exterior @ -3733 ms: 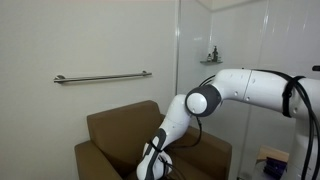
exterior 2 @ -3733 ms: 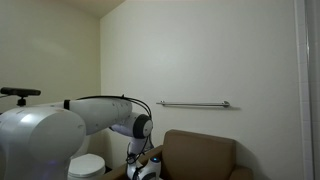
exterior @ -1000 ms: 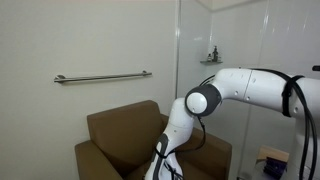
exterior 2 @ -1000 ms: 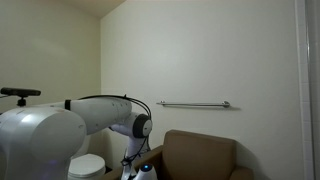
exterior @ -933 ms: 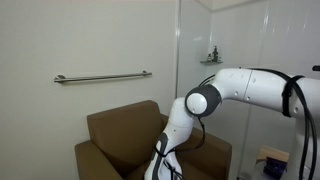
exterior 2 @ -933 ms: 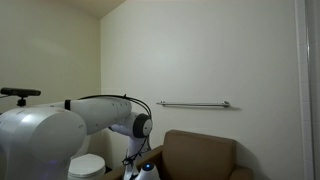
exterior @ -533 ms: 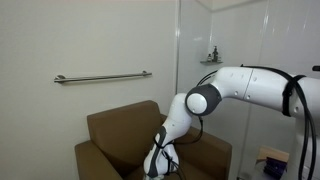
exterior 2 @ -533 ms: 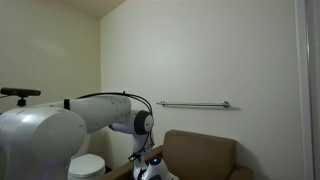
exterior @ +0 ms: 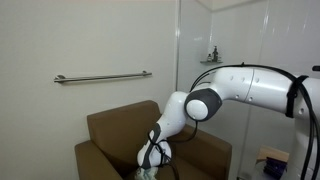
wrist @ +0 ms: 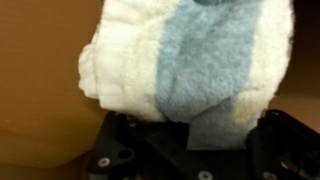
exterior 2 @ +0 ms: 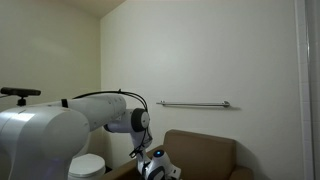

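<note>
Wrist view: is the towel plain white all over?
No, the white towel has a wide grey-blue stripe running down its middle.

No writing can be read in any view. The cloth (wrist: 190,70) and the arm (exterior: 250,90) show no legible marks.

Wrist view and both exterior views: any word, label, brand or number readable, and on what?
None can be read. The towel shows only a blue-grey stripe, no tag or print; the armchair and wall rail are plain; the shelf items are too small to tell.
</note>
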Controlling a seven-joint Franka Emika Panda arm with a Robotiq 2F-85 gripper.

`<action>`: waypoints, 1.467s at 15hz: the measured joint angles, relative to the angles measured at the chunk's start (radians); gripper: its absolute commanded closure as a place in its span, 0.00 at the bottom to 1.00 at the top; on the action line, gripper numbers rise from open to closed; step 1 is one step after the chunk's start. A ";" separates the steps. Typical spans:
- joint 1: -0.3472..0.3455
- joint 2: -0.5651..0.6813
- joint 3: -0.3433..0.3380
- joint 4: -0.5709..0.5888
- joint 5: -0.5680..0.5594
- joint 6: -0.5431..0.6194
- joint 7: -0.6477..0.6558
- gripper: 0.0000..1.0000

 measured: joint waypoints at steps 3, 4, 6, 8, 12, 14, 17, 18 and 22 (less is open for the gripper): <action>0.026 0.053 -0.059 0.060 -0.009 -0.167 0.016 0.95; 0.022 0.058 -0.058 0.057 -0.025 -0.202 0.016 0.94; 0.015 0.060 -0.052 0.047 -0.067 -0.260 0.017 0.94; 0.008 0.060 -0.039 0.036 -0.111 -0.283 0.017 0.94; -0.002 0.052 -0.012 0.005 -0.163 -0.285 0.017 0.94; 0.006 0.043 -0.010 -0.021 -0.164 -0.285 0.018 0.94; 0.036 0.027 -0.021 -0.072 -0.156 -0.272 0.064 0.94; 0.052 0.023 -0.030 -0.087 -0.153 -0.266 0.092 0.94; 0.135 -0.008 -0.067 -0.184 -0.132 -0.220 0.228 0.94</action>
